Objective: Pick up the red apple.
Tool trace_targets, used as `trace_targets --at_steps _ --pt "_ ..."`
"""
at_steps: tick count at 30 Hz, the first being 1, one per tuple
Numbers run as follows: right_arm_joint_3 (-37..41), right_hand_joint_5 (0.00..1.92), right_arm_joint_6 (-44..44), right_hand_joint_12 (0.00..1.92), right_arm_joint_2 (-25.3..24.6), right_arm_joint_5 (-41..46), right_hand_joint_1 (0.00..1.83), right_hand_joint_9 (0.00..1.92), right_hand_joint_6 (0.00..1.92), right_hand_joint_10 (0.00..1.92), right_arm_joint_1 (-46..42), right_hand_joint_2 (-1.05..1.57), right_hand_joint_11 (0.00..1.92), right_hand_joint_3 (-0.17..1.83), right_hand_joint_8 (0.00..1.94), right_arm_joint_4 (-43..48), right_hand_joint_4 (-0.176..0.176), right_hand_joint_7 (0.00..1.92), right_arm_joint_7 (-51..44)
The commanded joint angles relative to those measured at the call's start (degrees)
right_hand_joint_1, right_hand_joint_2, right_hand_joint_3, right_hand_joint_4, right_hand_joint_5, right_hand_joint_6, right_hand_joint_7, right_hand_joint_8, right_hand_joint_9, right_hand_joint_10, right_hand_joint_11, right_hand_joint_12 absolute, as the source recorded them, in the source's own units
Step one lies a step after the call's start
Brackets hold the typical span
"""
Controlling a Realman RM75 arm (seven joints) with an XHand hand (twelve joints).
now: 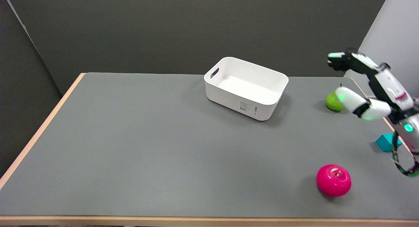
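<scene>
The red apple (333, 180) sits upright on the grey table near the front right, its stem dimple facing up. My right hand (366, 86) hangs in the air at the right edge of the view, well behind and above the apple. Its fingers are spread apart and hold nothing. One finger reaches left in front of a green pear (332, 102), partly covering it.
A white plastic bin (246, 87) stands open at the back centre. A small teal cube (387, 142) lies near the table's right edge, between the hand and the red apple. The table's tan edge (39, 132) runs along the left and front.
</scene>
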Motion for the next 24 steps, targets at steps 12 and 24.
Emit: trace_targets --at_steps 12,24 --pt "-13.21 0.3 35.45 1.32 -8.54 9.22 0.23 0.3 0.54 0.94 -7.93 0.62 0.15 0.81 0.46 -31.49 0.054 0.44 -0.33" --pt "-21.2 0.3 36.32 1.3 -8.67 11.11 0.24 0.29 0.54 0.93 -6.93 0.62 0.12 0.81 0.45 -31.67 0.055 0.43 -13.6"
